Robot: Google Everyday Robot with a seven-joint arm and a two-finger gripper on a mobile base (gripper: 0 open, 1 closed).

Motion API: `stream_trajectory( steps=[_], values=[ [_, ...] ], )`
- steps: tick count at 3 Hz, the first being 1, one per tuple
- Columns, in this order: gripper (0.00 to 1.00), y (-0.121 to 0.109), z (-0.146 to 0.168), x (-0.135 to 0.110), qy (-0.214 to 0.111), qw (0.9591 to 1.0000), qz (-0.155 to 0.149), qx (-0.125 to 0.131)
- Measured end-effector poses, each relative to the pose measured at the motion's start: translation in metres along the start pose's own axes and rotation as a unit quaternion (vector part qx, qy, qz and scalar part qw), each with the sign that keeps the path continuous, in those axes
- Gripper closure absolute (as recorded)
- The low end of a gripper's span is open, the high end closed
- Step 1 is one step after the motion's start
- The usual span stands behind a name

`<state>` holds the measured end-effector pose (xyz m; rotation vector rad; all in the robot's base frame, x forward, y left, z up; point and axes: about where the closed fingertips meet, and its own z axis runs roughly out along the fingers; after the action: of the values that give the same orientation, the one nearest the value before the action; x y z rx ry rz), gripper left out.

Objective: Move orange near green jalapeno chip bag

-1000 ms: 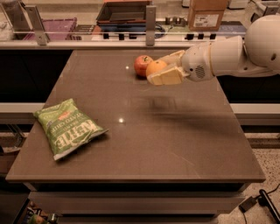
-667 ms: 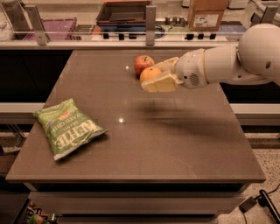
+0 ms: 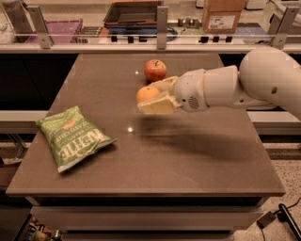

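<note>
The orange (image 3: 147, 93) is held between my gripper's (image 3: 155, 96) cream fingers, lifted above the table's middle. The arm reaches in from the right. The green jalapeno chip bag (image 3: 71, 136), crinkly light green with white "KETTLE" lettering, lies flat near the table's front left. The orange is well to the right of the bag and apart from it.
A red apple (image 3: 155, 70) with a stem sits on the brown table (image 3: 188, 160) just behind the gripper. A rail with posts (image 3: 162, 21) runs along the far edge, with trays and a cardboard box (image 3: 223, 14) beyond it.
The gripper has carried the orange away from the red apple, leftward and toward the table's front, closer to the chip bag. The apple and bag have not moved.
</note>
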<state>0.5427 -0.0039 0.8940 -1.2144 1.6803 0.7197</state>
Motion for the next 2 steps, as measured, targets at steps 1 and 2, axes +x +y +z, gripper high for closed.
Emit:
stream_trajectory(
  steps=[1, 2],
  values=[
    [1.00, 0.017, 0.011, 0.006, 0.002, 1.0000, 0.002, -0.005],
    [1.00, 0.033, 0.018, 0.015, 0.006, 0.9999, 0.002, -0.015]
  ],
)
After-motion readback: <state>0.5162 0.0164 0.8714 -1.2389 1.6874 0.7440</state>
